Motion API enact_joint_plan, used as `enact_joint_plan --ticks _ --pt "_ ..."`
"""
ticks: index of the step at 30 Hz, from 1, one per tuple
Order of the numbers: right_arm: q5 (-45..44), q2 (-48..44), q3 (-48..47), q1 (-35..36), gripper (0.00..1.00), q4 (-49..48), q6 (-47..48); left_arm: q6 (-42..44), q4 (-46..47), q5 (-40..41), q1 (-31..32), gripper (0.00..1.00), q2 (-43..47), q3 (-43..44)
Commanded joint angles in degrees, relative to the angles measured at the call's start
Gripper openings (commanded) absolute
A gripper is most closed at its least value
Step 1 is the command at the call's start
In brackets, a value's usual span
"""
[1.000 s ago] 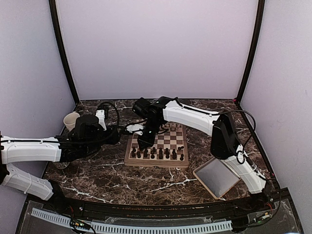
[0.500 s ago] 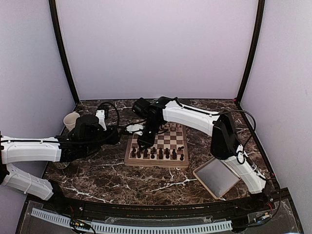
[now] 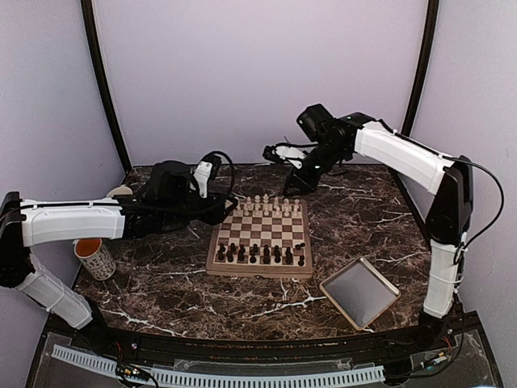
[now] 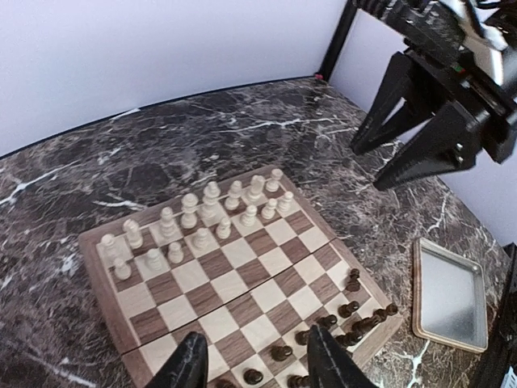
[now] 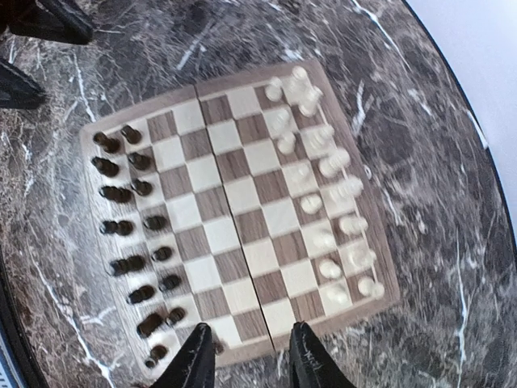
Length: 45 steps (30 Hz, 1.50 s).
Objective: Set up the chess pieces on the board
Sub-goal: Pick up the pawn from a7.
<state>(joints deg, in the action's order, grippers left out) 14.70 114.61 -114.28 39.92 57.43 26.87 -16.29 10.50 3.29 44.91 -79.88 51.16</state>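
The chess pieces point(image 5: 155, 222) are ranked on the board point(image 5: 234, 202); setup is judged incomplete. The left gripper point(image 4: 254, 333) and right gripper point(image 5: 251, 326) are open, empty; setting the toppled black pawn upright is called for.

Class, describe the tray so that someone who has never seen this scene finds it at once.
Start at the chessboard in the middle of the marble table. Just off its near right corner lies the tray, turned at an angle. It alone is a shallow, beige-rimmed square with a bare grey floor.
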Motion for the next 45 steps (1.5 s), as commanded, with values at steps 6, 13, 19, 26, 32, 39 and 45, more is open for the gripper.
enact_joint_plan --ticks 6,13,19,26,32,39,45 --pt "1.4 -11.6 24.8 -12.0 0.33 -8.1 3.0 15.2 -17.8 -15.0 3.3 0.44 -17.7 23.2" --pt "7.2 -16.9 33.3 -21.9 0.34 -11.8 -2.2 19.5 -31.4 -15.3 6.8 0.43 -34.7 43.5" --pt "6.9 -20.6 38.8 -25.1 0.36 -14.6 -3.0 21.1 -38.4 -16.0 7.7 0.41 -45.5 56.0" --pt "8.7 -21.1 40.3 -26.3 0.36 -15.2 -3.3 21.7 -41.8 -14.9 8.2 0.40 -52.0 63.6" --pt "9.7 -20.6 40.8 -26.6 0.37 -15.4 -3.3 23.6 -45.8 -15.2 9.2 0.42 -55.1 67.6" --pt "10.6 -20.0 40.7 -26.9 0.37 -15.4 -3.5 25.3 -48.1 -15.4 10.2 0.42 -57.0 69.4" --pt "11.0 -19.6 40.5 -26.9 0.37 -15.2 -3.5 25.5 -48.6 -13.1 10.6 0.42 -58.0 69.9"
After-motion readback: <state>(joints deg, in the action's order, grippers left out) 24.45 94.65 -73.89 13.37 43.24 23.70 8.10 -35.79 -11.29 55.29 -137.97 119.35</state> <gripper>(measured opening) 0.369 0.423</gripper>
